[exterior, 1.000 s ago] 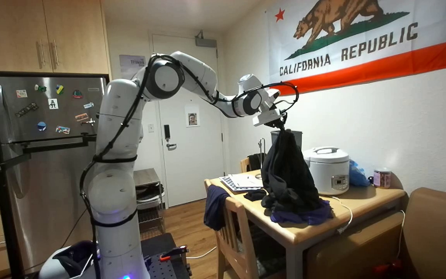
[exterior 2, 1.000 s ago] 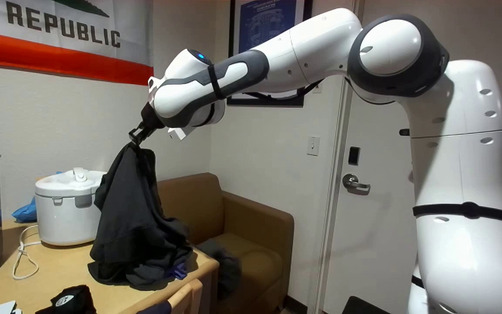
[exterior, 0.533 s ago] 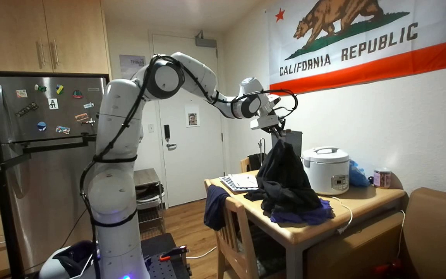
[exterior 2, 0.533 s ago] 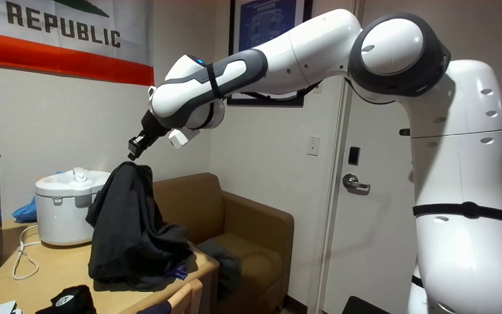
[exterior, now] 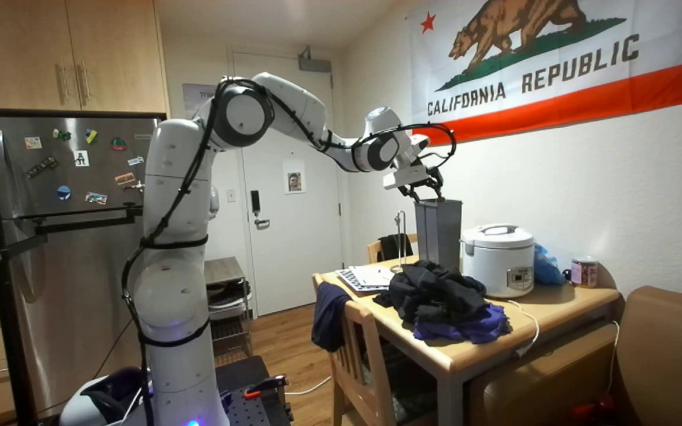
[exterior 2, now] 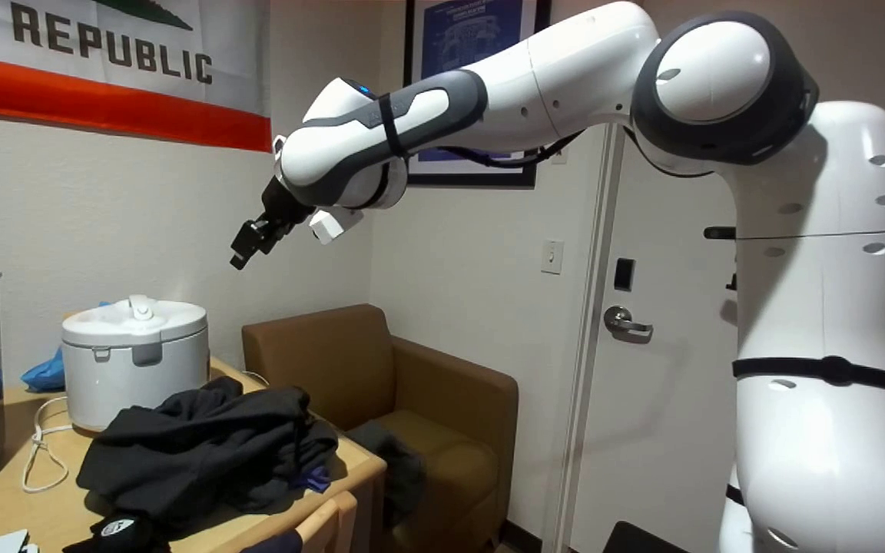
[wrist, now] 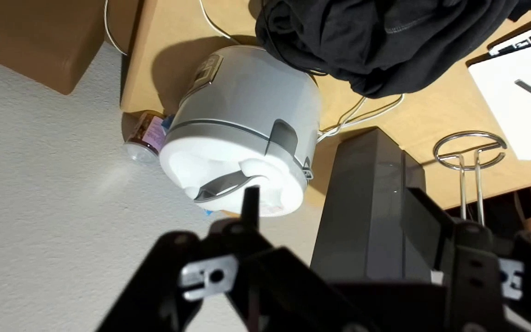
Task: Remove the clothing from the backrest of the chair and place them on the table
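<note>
The black garment (exterior: pixel 436 293) lies in a crumpled heap on the wooden table (exterior: pixel 554 310), partly over a violet-blue cloth (exterior: pixel 465 325). In the wrist view the same black garment (wrist: pixel 385 41) fills the upper right, away from the fingers. A navy garment (exterior: pixel 329 316) hangs over the backrest of the chair (exterior: pixel 360 312), pulled up at the table's side. High above the heap, my gripper (exterior: pixel 427 198) stands open and holds nothing. The wrist view shows the gripper (wrist: pixel 337 212) with its jaws wide apart.
A tall grey bin (exterior: pixel 438 236) rises close below the gripper in an exterior view, beside the white rice cooker (exterior: pixel 501 260). A wire stand (wrist: pixel 470 152) and papers (exterior: pixel 370 277) are on the table too. Behind it sits a brown armchair (exterior 2: pixel 442 430).
A second ago the gripper was shut on the top of the black garment, holding it up. The jaws have opened, the garment has slumped onto the table, and the gripper has barely moved.
</note>
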